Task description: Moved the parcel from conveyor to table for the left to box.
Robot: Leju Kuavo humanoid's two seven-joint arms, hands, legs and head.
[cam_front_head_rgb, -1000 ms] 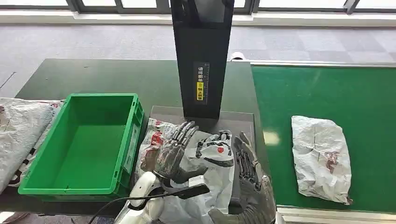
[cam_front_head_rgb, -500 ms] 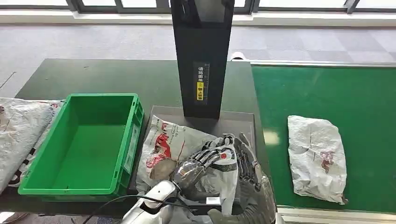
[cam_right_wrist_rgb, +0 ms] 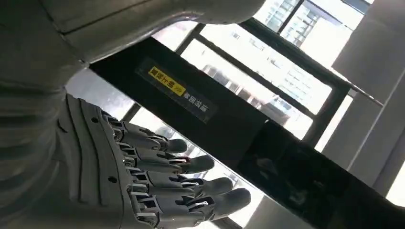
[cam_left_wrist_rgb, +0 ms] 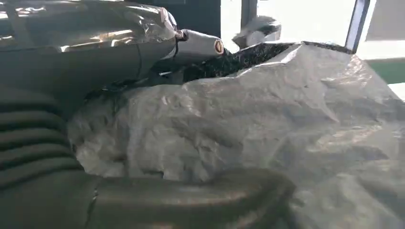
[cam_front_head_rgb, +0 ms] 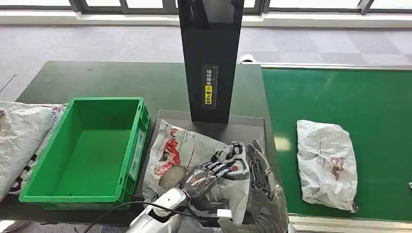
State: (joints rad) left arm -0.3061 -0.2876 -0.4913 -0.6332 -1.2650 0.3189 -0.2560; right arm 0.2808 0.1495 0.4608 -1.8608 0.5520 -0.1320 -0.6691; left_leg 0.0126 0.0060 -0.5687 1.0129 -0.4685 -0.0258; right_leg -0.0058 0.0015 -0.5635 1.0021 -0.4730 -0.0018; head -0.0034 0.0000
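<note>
While the parcel [cam_front_head_rgb: 187, 155] lies on the grey tray [cam_front_head_rgb: 243, 130] at the foot of the black scanner column [cam_front_head_rgb: 210, 58], just right of the green crate [cam_front_head_rgb: 85, 145], we see the left hand [cam_front_head_rgb: 206, 172] on it, fingers [cam_front_head_rgb: 221, 165] closing on the bag. Our right hand [cam_front_head_rgb: 260, 167] beside it holds nothing, fingers straight and apart. A second parcel [cam_front_head_rgb: 326, 162] sits on the green conveyor [cam_front_head_rgb: 340, 97].

Silver left forearm with a black cable looping beside it; glossy dark-grey left hand [cam_front_head_rgb: 206, 172]; dark-grey right hand [cam_front_head_rgb: 260, 167], segmented screw-dotted fingers [cam_right_wrist_rgb: 181, 183], grey ribbed wrist covers
</note>
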